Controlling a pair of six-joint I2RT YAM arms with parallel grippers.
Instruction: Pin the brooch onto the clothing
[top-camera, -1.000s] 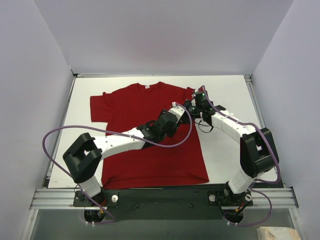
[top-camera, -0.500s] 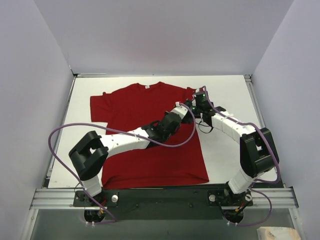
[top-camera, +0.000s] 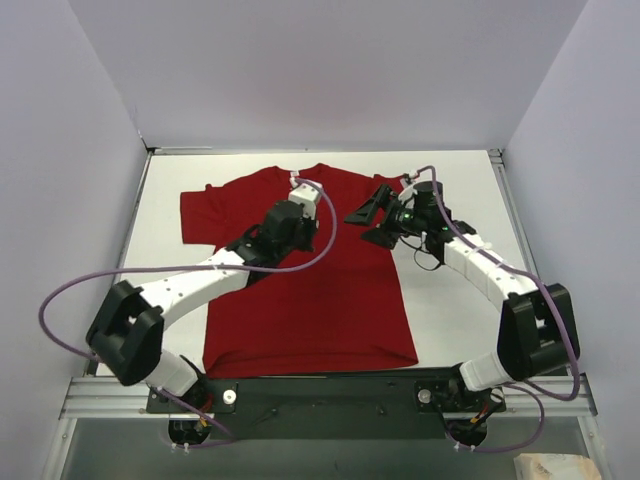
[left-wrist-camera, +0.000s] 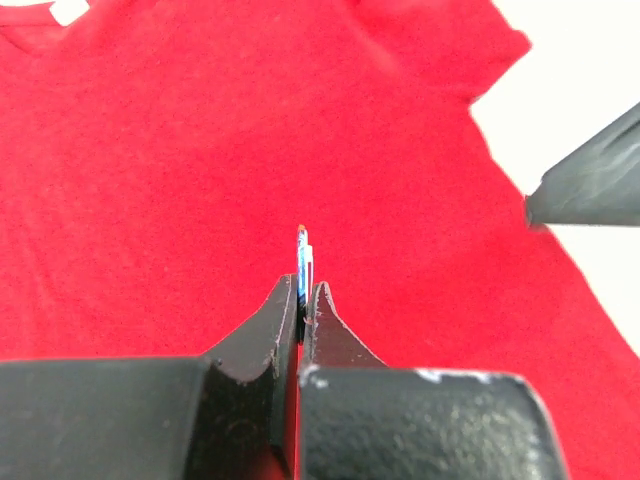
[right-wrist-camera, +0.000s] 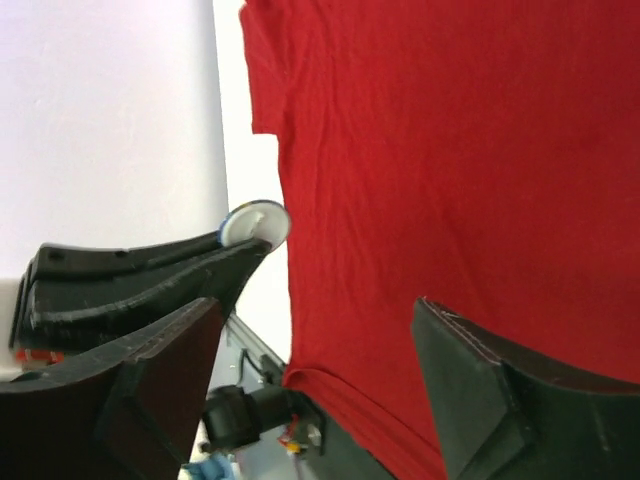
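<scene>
The clothing (top-camera: 310, 300), a red T-shirt with a white neck label, lies flat on the white table (top-camera: 455, 190). My left gripper (top-camera: 303, 192) hovers above the shirt's chest near the collar, shut on the brooch (left-wrist-camera: 305, 248). Only the brooch's thin blue and white edge shows above my left gripper's (left-wrist-camera: 303, 287) tips. From the right wrist view the brooch (right-wrist-camera: 255, 222) shows its white back, pinched at the tip of a black finger (right-wrist-camera: 130, 280). My right gripper (top-camera: 372, 222) hangs open over the shirt's right shoulder with nothing between its fingers (right-wrist-camera: 130, 380).
Pale walls enclose the table on three sides. A metal rail (top-camera: 320, 395) with both arm bases runs along the near edge. One finger (left-wrist-camera: 590, 185) of my right gripper reaches into the left wrist view above the shirt's right sleeve (left-wrist-camera: 480, 50).
The two grippers met over the shirt's right shoulder. My left gripper shut on the brooch and carried it left toward the collar. My right gripper opened and let the brooch go.
</scene>
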